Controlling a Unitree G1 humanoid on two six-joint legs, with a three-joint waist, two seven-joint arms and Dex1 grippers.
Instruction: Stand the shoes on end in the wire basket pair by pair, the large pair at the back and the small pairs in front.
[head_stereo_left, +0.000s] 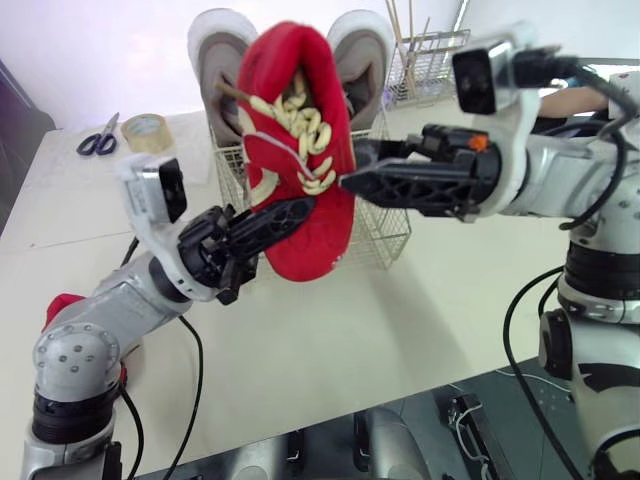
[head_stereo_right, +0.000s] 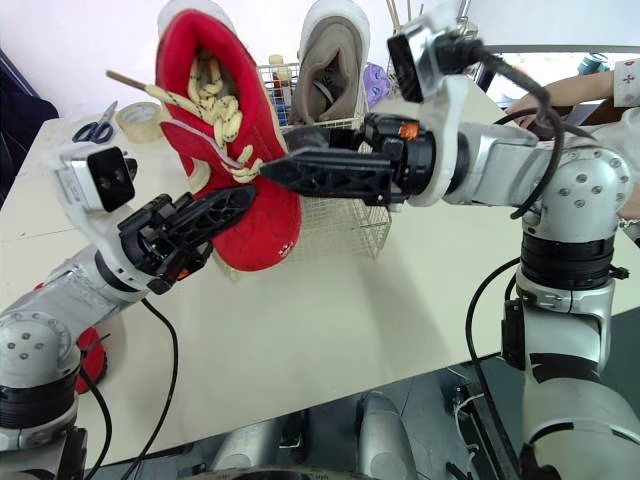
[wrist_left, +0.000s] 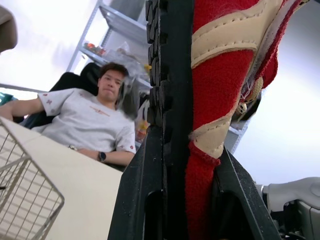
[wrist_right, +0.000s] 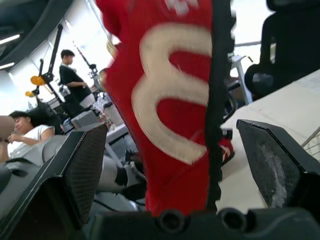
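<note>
- Done, by the look of it: the grey pair (head_stereo_left: 215, 50) stands on end at the back of the basket (head_stereo_left: 388, 238), toes down and soles to the rear. That is the large pair's place.
- In hand: a red shoe (head_stereo_left: 300, 120) is held in the air just in front of the basket, above the counter (head_stereo_left: 330, 330). It is roughly upright, with its laces towards the camera.
- The left tool (head_stereo_left: 290, 215) pinches the red shoe low down. The left wrist view shows one finger on the sole side and one on the red upper.
- The right tool (head_stereo_left: 358, 168) is spread. In its wrist view the shoe hangs between the fingers (wrist_right: 85, 165), and both pads are apart from it. From the head views its tip reaches the shoe's side by the laces.
- Judgement: this looks like a steadying or a hand-over between arms, before the shoe goes into the front of the basket.
- Left to do: the front of the basket holds no shoe, as far as it shows past the red one. So no small pair seems placed yet.
- A red shape (head_stereo_left: 60, 305) lies on the counter beside the left arm. It may be the mate, but it is too hidden to be sure.
- How many small pairs remain cannot be told.
</note>
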